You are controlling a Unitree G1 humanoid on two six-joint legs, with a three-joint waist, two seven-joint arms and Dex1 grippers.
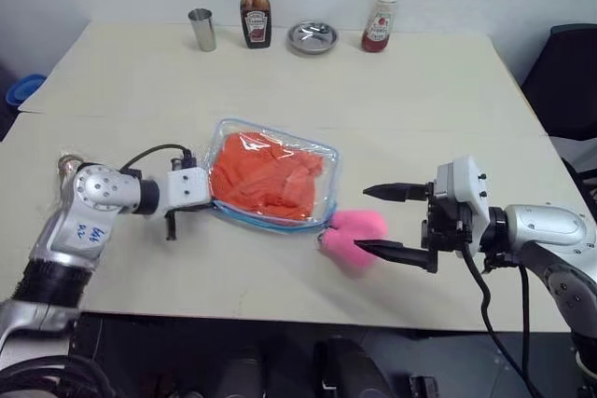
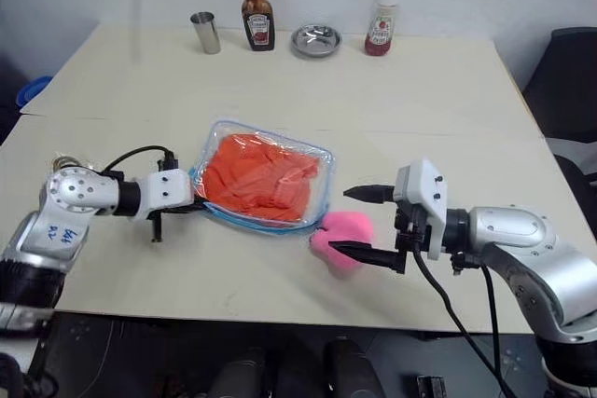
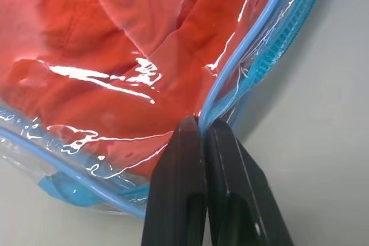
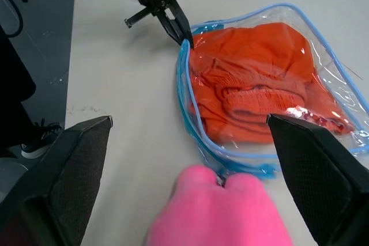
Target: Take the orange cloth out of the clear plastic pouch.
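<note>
L claw (image 4: 183,38) pinches blue rim of clear plastic pouch (image 1: 324,157) at its left end. Orange cloth (image 1: 266,174) inside pouch, mid counter (image 1: 420,90). R claw (image 1: 384,221) spread wide, astride pink plush (image 1: 353,233); cloth lies left of it, beyond plush.

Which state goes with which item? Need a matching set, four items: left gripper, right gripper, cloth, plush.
Items:
1. left gripper
2. right gripper
3. cloth
4. plush

States:
A. inside the pouch
B. open, fingers either side of the pink toy
C. shut on the pouch's blue edge
D. on the table, at the pouch's near corner

Pairs: 1-C, 2-B, 3-A, 4-D
</note>
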